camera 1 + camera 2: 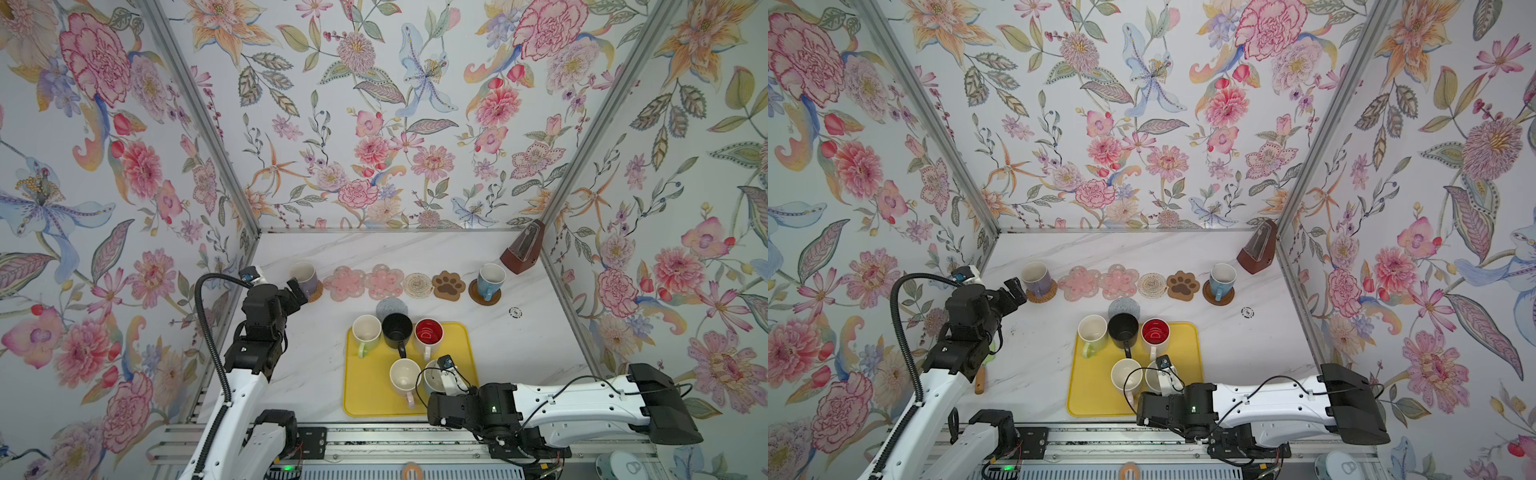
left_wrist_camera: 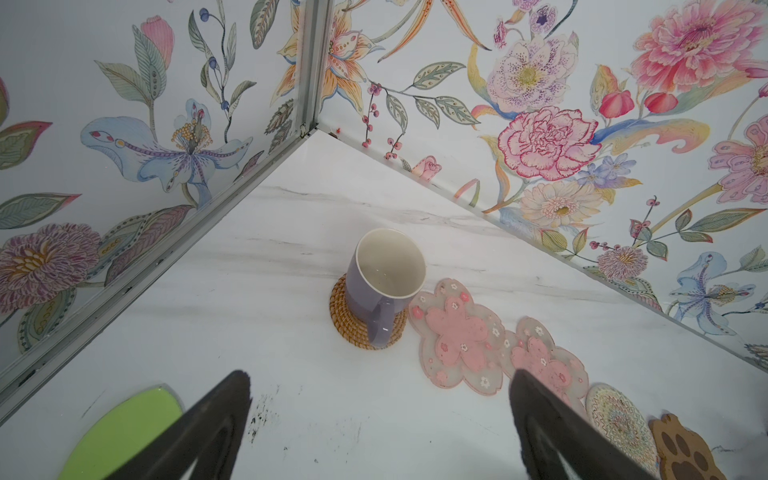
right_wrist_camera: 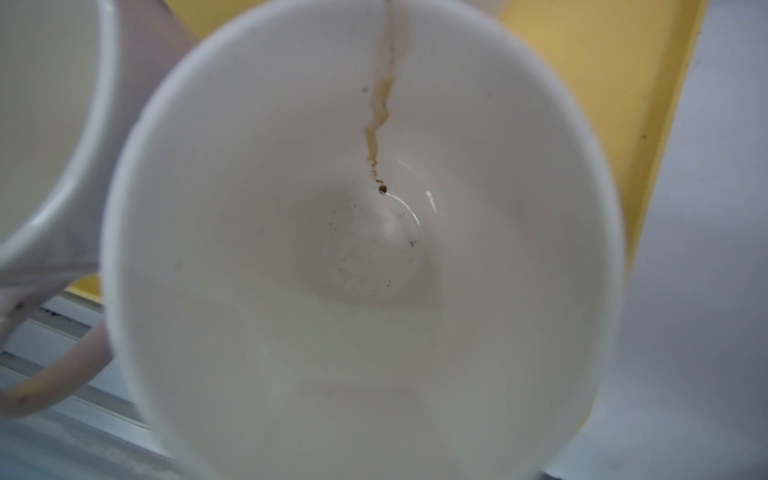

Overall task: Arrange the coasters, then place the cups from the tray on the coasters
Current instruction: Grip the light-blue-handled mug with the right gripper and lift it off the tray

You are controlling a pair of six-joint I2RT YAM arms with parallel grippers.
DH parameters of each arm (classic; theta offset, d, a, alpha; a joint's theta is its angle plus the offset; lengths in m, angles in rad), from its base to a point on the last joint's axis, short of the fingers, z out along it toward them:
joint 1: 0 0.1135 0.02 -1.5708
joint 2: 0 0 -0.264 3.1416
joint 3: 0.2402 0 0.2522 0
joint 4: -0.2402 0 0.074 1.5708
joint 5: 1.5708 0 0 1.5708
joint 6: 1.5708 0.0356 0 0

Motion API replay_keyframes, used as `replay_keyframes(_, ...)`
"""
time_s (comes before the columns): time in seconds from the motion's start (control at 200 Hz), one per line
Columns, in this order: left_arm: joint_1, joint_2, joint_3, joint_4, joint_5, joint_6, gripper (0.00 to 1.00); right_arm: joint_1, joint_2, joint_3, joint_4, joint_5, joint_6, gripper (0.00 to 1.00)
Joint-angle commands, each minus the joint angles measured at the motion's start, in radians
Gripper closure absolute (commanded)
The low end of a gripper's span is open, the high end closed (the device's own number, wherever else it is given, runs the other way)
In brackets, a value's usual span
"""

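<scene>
R gripper [image 1: 439, 379] hangs low over blue mug [image 3: 353, 249] on tray [image 1: 365, 390], jaws hidden so can't tell if apart or clamped. Cream mug [image 1: 405, 376] is just beside it, w/ green mug [image 1: 366, 330], black mug [image 1: 397, 330] & red-inside mug [image 1: 429, 332] in a row beyond. L gripper [image 2: 378, 376] has jaws wide apart, empty, lavender mug [image 2: 386, 286] on rattan coaster [image 2: 353, 332] just ahead, not touching; flower coasters [image 2: 461, 336], woven coaster [image 2: 619, 424] & paw coaster [image 2: 681, 453] run off sideways from there.

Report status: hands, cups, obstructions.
Left hand open, beside lavender mug on rattan coaster. Right hand at light blue mug on yellow tray, grip not visible. Five mugs on tray, two on coasters. Grey coaster partly hidden behind black mug.
</scene>
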Motion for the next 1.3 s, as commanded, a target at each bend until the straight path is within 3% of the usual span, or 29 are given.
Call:
replay_keyframes(0.0,0.004,-0.007,-0.012,0.003,0.007,-0.002,0.01,-0.006,0.003,0.019,-0.01,-0.004,-0.026,0.76)
replay_keyframes(0.385,0.005,-0.009,-0.017,0.005,0.01,-0.006,0.01,-0.011,-0.023,0.07,-0.126,0.0,-0.055,0.98)
replay_keyframes(0.656,0.005,-0.017,-0.024,0.005,0.011,-0.008,0.01,-0.062,-0.156,0.085,-0.268,0.023,0.005,1.0)
replay_keyframes(0.911,0.005,-0.04,-0.039,0.002,0.019,-0.009,0.01,-0.239,-0.249,0.147,-0.314,0.011,-0.073,1.0)
replay_keyframes(1.291,0.004,-0.061,-0.055,-0.002,0.043,-0.015,0.01,-0.545,-0.158,0.284,-0.249,0.032,-0.341,1.0)
